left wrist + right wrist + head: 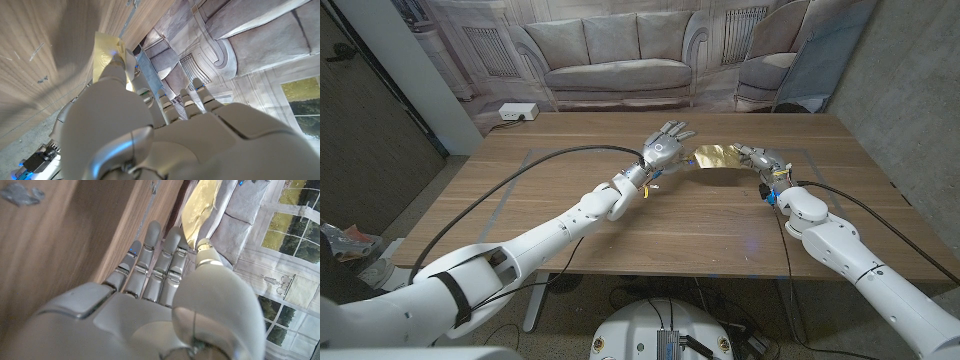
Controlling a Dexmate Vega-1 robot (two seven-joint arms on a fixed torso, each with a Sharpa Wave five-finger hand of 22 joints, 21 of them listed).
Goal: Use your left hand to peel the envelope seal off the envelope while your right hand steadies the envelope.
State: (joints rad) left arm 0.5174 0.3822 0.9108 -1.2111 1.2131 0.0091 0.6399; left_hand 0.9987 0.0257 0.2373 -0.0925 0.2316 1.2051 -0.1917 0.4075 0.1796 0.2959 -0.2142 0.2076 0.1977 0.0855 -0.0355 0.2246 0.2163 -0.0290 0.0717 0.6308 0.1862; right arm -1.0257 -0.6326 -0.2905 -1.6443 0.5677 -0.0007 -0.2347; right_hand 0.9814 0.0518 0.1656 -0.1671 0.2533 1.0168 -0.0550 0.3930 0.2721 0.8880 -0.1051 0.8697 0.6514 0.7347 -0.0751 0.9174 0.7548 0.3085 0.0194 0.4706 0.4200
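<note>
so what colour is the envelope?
Shiny gold, crinkled; the envelope shows best in the head view, between the two hands.

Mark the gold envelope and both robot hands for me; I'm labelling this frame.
gold envelope [718,158], head view, middle of its shiny face.
left hand [663,150], head view, back of the hand.
right hand [760,160], head view, back of the hand.

Left arm stretches in from the near left corner to mid-table — left hand [666,146] raised at the gold envelope's [720,158] left end, back toward the camera, fingers spread upward, thumb against the envelope's edge. Right arm comes in from the right corner, wrist bent inward — right hand [760,161] is at the envelope's right end, thumb on top, fingers [150,255] straight and together.
</note>
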